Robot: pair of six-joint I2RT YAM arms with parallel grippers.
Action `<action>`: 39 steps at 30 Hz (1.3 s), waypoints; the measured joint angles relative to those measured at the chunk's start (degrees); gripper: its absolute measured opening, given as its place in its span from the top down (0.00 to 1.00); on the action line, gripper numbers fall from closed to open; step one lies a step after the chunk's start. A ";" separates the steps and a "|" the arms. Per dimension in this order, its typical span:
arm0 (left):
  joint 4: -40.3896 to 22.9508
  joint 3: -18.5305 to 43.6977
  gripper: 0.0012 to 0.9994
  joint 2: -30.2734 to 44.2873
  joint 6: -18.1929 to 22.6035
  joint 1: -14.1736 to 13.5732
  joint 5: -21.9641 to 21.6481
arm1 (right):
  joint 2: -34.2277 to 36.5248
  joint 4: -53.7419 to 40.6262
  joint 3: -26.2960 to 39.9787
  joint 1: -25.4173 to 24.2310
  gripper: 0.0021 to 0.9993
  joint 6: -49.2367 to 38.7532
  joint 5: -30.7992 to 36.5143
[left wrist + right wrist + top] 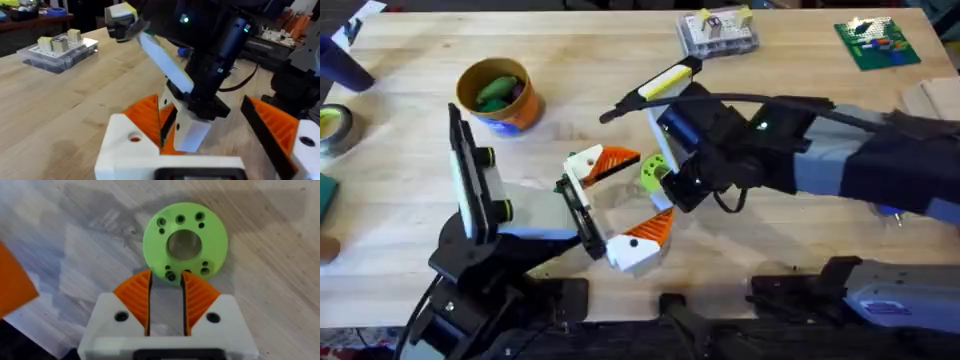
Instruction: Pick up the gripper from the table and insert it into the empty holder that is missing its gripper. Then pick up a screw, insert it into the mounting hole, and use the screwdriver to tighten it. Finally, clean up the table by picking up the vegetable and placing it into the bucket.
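The holder (532, 215), a white block with a black front bar, sits at the lower left and carries my left gripper (652, 188), open wide. Both white fingers with orange ribbed pads (145, 117) are seated in it; I cannot tell which one is the inserted gripper piece. A mounting hole (134, 137) shows on one finger. My right gripper (166, 277) hovers between those fingers at the edge of a lime-green disc (185, 242), its pads a narrow gap apart with nothing in it. The green vegetable (495, 92) lies inside the orange bucket (525, 112). The screwdriver is hidden.
A clear parts box (718, 32) stands at the back and a green circuit board (877, 42) at the back right. A dark blue cup (342, 62) and a tape roll (332, 125) sit at the left edge. Bare wood lies between bucket and box.
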 joint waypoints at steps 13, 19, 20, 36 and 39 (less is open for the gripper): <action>0.01 0.00 0.01 -0.01 0.00 0.00 0.00 | 1.33 1.42 0.86 0.01 0.68 -0.10 0.52; 0.00 0.00 0.01 -0.01 0.00 0.00 0.00 | 1.35 1.51 0.84 -0.01 0.99 -0.35 2.44; 0.00 0.00 0.01 -0.01 0.00 0.00 0.00 | 1.33 1.54 0.84 -0.01 0.99 -0.36 2.50; 0.01 0.00 0.01 0.00 0.00 0.00 0.00 | 1.22 -13.07 7.02 -8.64 1.00 2.41 6.94; 0.00 0.00 0.01 -0.01 0.00 0.00 -0.01 | 0.96 -18.78 13.39 -8.64 1.00 2.08 6.20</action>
